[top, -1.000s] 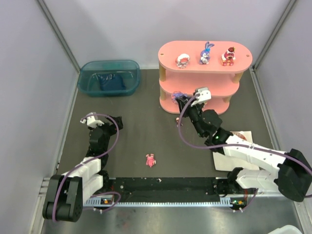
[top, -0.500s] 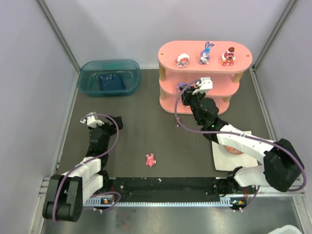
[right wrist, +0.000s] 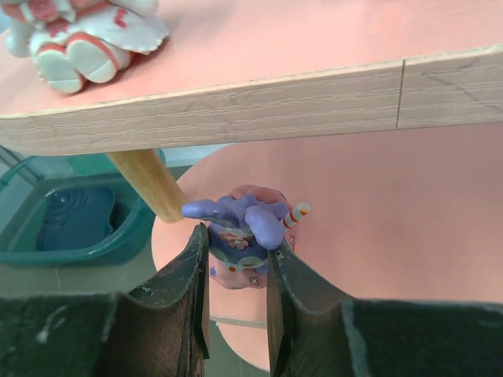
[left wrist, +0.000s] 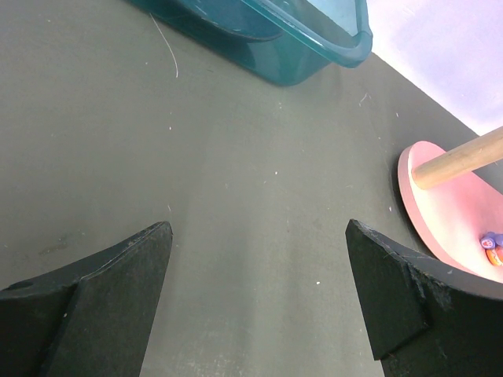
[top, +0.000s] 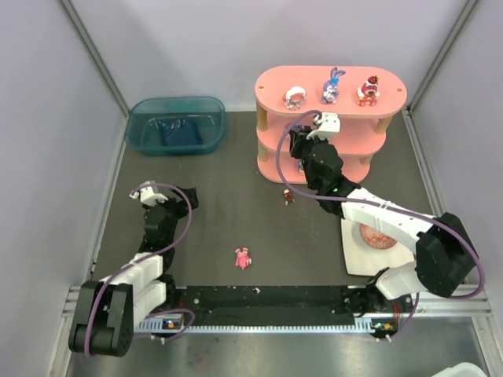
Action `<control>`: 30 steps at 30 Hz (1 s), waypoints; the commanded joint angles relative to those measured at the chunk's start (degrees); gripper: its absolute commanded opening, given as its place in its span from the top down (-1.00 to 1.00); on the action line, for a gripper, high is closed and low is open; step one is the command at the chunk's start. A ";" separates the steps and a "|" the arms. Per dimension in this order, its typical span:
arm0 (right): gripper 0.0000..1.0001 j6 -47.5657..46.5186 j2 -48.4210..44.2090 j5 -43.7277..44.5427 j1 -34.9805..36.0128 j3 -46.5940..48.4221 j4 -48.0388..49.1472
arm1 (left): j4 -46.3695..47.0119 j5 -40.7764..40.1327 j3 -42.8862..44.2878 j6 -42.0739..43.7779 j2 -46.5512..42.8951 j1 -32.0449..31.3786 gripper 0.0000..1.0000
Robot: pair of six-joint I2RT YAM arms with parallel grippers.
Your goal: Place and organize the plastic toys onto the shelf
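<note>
The right gripper (right wrist: 236, 255) is clamped on a small purple-and-pink plastic figurine (right wrist: 240, 224) at the middle board of the pink three-tier shelf (right wrist: 259, 47). The left gripper (left wrist: 258, 236) gapes wide, holding nothing. The shelf's top board carries three figurines (top: 332, 86); the teal translucent bin (top: 176, 124) holds something dark blue.

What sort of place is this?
Probably a robotics lab test cell: left arm and right arm bolted side by side, plain grey panels enclosing a dark mat, toy figurines on a pink shelf as props.
</note>
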 commanded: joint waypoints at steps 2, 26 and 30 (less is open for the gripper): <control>1.00 2.03 1.09 3.06 -0.48 4.08 -0.82 | 2.89 -0.30 0.94 -0.42 0.05 0.09 -0.95; 1.00 3.79 5.49 1.84 -0.48 6.27 -0.82 | 2.72 -0.57 0.77 -0.42 -0.30 0.09 -0.96; 1.00 3.79 6.10 1.66 -0.48 6.80 -1.61 | 2.72 -0.48 0.85 -0.42 -0.13 0.09 -0.96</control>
